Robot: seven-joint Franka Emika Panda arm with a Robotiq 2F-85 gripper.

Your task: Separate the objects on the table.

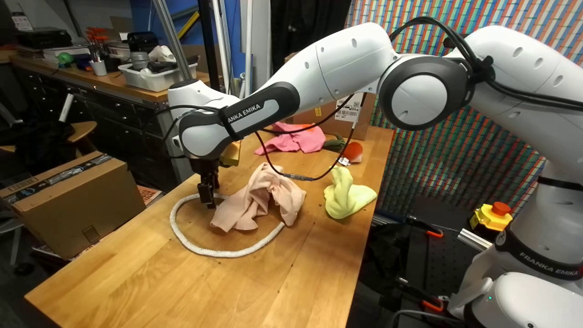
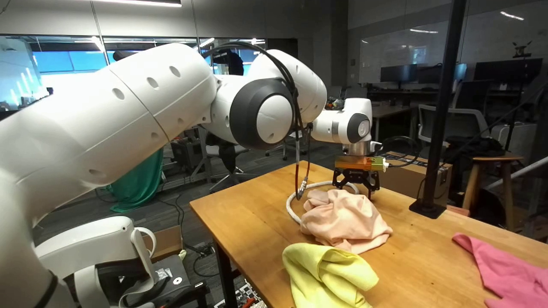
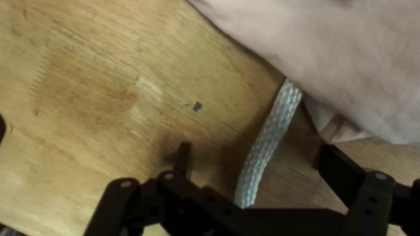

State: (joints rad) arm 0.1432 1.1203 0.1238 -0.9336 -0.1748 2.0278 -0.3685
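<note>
Hand (image 3: 256, 149) spread wide, astride white cord (image 3: 275, 130); cord runs under beige cloth (image 3: 344, 59) just beside hand

All views overlook the table (image 1: 205, 287), wrist view closest.

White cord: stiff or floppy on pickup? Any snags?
Probably bendable but springy: the cord lies in a wide, smooth curve. Its woven surface suggests decent grip. Lifting may tug the peach cloth, since it runs under that edge.
</note>
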